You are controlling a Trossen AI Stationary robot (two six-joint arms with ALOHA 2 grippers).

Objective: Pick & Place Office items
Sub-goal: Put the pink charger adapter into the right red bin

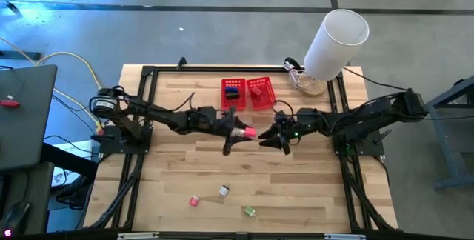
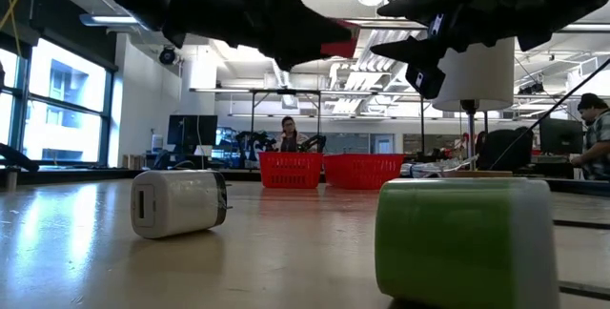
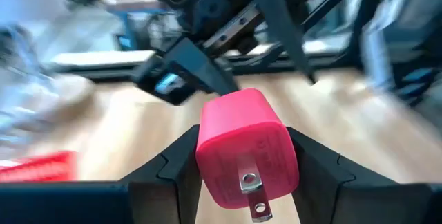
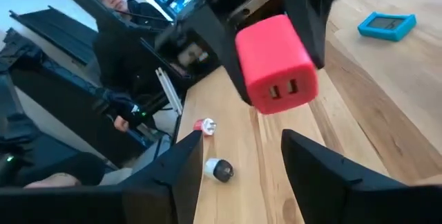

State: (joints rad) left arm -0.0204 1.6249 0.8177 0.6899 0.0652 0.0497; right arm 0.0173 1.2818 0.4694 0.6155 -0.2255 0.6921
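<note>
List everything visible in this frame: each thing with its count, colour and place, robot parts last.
Pink charger: 1, pink, held above mid-table in the left gripper.
Baskets: 2, red mesh, side by side at the far edge; dark items show in the left one, a red one in the right.
Cylinder: 1, white, far right corner.
Small items on the near table: a red-white one, a whitish one, a green one.
Teal item: 1, on the table, right wrist view.
People: 2, room behind.
Left gripper: shut on the charger.
Right gripper: open, facing the charger.
</note>
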